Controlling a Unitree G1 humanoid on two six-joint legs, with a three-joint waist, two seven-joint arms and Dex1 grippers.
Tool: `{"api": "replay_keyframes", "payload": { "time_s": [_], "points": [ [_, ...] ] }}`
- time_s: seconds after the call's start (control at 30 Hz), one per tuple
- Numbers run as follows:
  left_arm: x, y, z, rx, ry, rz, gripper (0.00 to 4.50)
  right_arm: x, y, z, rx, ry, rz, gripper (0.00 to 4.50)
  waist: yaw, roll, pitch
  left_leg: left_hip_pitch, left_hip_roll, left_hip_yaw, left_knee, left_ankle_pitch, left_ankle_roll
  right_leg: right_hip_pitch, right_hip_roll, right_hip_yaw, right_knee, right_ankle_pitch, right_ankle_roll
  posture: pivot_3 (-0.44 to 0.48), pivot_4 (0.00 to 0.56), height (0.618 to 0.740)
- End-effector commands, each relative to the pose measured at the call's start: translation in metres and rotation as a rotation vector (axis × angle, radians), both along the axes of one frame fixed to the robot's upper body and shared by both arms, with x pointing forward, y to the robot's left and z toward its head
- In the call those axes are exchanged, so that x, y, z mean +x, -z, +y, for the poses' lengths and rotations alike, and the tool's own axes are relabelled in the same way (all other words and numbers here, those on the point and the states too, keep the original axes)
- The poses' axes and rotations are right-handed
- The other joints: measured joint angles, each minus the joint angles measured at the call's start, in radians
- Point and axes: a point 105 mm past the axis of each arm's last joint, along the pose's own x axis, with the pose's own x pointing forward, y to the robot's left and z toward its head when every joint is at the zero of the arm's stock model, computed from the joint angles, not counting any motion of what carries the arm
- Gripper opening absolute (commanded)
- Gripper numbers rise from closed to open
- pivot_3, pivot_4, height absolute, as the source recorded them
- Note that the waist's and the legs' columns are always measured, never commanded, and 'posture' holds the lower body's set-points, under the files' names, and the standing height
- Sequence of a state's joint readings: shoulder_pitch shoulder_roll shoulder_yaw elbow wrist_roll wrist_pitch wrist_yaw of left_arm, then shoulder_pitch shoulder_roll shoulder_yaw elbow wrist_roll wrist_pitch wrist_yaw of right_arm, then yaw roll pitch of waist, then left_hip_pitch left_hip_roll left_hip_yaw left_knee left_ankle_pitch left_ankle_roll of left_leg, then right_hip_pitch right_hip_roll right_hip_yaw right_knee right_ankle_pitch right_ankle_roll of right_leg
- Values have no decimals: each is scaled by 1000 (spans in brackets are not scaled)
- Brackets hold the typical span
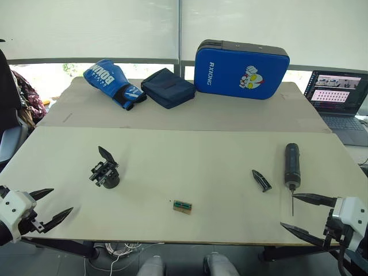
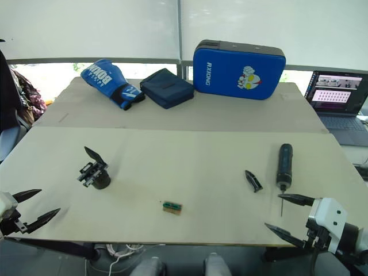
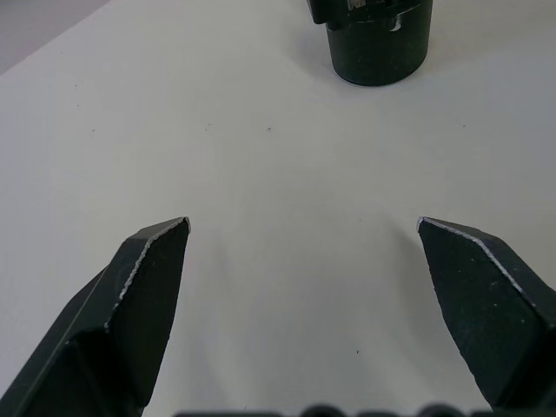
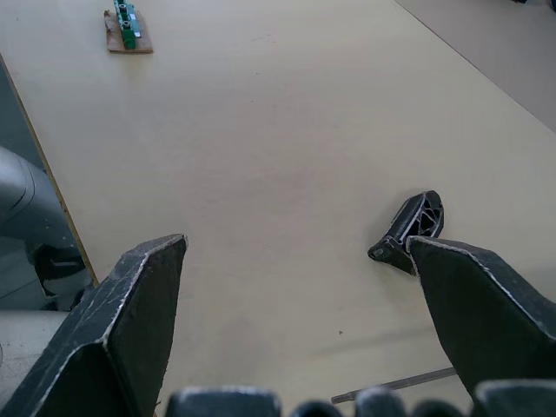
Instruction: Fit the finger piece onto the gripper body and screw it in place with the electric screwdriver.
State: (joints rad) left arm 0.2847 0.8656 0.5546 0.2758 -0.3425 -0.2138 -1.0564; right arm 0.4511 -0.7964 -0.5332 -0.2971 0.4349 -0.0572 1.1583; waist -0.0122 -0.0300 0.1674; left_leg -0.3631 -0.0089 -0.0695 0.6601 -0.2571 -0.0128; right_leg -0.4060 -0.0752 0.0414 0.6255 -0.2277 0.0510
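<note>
Left gripper [image 1: 50, 204]: fingers spread wide, empty, at the near left edge of the table [image 1: 190, 167]. Its wrist view shows both black fingertips [image 3: 156, 261] apart over bare tabletop, with the round base of the gripper body [image 3: 378, 39] ahead of them.

Right gripper [image 1: 302, 214]: fingers spread wide, empty, at the near right edge of the table. One fingertip lies just beside the thin metal bit of the electric screwdriver [image 1: 291, 165].

Gripper body: stands upright on its round base on the left part of the table, beyond the left gripper, its one pointed finger sticking up and tilted to the left.

Finger piece [image 1: 261, 180]: lies flat on the right part of the table, just left of the electric screwdriver and apart from it, well apart from the gripper body.

Electric screwdriver: lies flat, bit pointing toward the near edge.

Small green-and-tan block [image 1: 182, 207]: near the table's middle front, between the two grippers.

Far table: blue boxing glove [image 1: 112, 83], dark blue pouch [image 1: 168, 87], blue strike pad [image 1: 241, 69]. Laptop [image 1: 340, 100], open, at the far right.
</note>
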Motion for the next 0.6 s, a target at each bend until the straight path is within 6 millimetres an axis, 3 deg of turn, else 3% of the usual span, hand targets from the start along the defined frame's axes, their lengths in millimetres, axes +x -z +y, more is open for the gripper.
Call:
{"api": "replay_keyframes", "payload": {
  "time_s": [0.03,0.13,0.3,0.47,0.6],
  "points": [
    [3,-23,4,-66,-49,-95,4436,7,-14,14,43,-22,-54,4500,0,0,0,0,0,0,0,0,0,0,0,0,0,0,0,0,150,740],
    [1,-38,8,-241,-154,-193,4436,18,-29,42,161,-55,-103,4500,-8,0,0,1,2,0,0,0,0,0,0,0,1,0,0,0,150,740],
    [-20,-23,16,-348,-339,-238,4436,15,-57,80,390,-158,-234,4500,-5,1,0,1,4,0,0,-2,0,0,3,1,1,0,-1,0,150,740],
    [-36,0,14,-389,-440,-223,4436,12,-59,101,416,-225,-297,4500,1,-2,-1,2,4,1,0,-2,0,1,3,1,0,0,-2,0,150,740],
    [-27,2,-6,-420,-385,-214,4436,8,-50,109,404,-256,-290,4500,16,-3,-1,3,4,1,0,-2,0,2,3,0,0,0,-2,0,150,740]
  ]
}}
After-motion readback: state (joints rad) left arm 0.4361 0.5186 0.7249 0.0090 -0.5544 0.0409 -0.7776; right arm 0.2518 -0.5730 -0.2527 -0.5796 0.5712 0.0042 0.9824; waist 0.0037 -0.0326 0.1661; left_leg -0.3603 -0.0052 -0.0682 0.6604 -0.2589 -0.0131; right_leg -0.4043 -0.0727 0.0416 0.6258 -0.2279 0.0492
